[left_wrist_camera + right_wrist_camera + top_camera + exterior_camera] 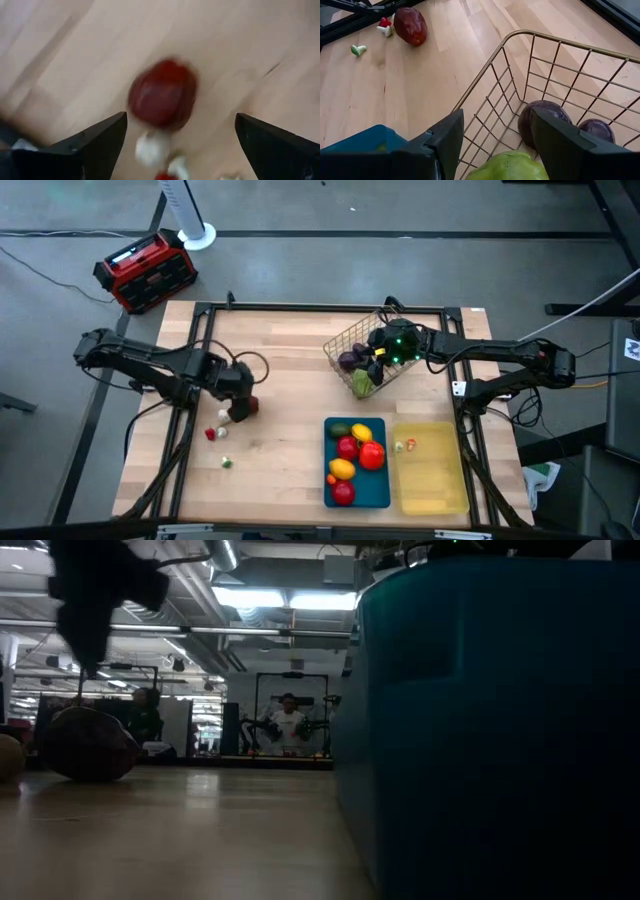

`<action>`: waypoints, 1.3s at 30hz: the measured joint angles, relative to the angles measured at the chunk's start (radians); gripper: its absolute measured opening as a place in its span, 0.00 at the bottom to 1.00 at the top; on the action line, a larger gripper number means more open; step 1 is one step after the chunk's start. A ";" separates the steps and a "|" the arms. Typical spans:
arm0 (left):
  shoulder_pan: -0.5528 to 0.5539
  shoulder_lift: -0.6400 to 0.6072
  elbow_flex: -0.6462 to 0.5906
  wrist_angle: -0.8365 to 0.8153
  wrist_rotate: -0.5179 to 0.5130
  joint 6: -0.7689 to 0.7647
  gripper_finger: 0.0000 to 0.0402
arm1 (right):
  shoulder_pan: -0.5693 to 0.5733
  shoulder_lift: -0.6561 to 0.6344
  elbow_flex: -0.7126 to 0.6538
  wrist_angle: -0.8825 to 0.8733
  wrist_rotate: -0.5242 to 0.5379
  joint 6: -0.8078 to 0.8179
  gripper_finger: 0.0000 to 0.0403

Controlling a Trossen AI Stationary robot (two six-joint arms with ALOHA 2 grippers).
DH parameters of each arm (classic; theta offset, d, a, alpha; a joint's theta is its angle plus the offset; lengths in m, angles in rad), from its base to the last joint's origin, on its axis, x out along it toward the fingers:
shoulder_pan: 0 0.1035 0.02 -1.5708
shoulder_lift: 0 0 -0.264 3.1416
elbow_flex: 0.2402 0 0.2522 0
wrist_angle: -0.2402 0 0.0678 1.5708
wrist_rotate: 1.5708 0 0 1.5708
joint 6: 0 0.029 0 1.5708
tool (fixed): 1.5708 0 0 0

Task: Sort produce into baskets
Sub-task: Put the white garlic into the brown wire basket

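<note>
A dark red vegetable [162, 97] lies on the wooden table [290, 390] left of centre. My left gripper [181, 118] hangs open above it and points down, one finger on each side, clear of it. Small red, white and green pieces [212, 433] lie just beside it. My right gripper [497, 112] stands open over the wire basket [540, 55], which holds two dark purple pieces [542, 120] and a green one [507, 167]. The blue tray [383, 490] holds several red, yellow and green fruits. The pale yellow tray [440, 490] holds two small pieces [407, 445].
A red-and-black box [145, 272] sits on the floor beyond the table's far left corner. In the low view the blue tray's wall [480, 720] fills the right half. A person [290, 725] stands far off in the room. Bare wood lies between the vegetable and the trays.
</note>
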 joint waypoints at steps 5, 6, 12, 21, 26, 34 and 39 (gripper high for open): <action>-0.078 -0.001 -0.002 -0.127 -0.001 -0.153 0.91 | 0.000 0.000 0.000 0.000 0.000 0.000 0.56; -0.091 -0.002 -0.009 -0.131 -0.002 -0.168 0.91 | 0.000 0.000 0.000 -0.001 0.000 0.000 0.56; -0.164 0.004 -0.083 -0.113 -0.003 -0.292 0.91 | 0.000 0.000 0.000 -0.001 0.000 0.000 0.56; -0.253 0.004 -0.213 0.022 -0.002 -0.372 0.91 | 0.000 0.000 0.000 -0.001 0.000 0.000 0.56; -0.282 0.004 -0.283 0.095 -0.002 -0.454 0.90 | 0.000 0.000 0.000 -0.001 0.000 0.000 0.56; -0.306 0.004 -0.351 0.171 0.006 -0.513 0.82 | 0.000 0.000 0.000 -0.001 0.000 0.000 0.56; -0.306 0.004 -0.375 0.207 0.008 -0.514 0.73 | 0.000 0.000 0.000 -0.001 0.000 0.000 0.56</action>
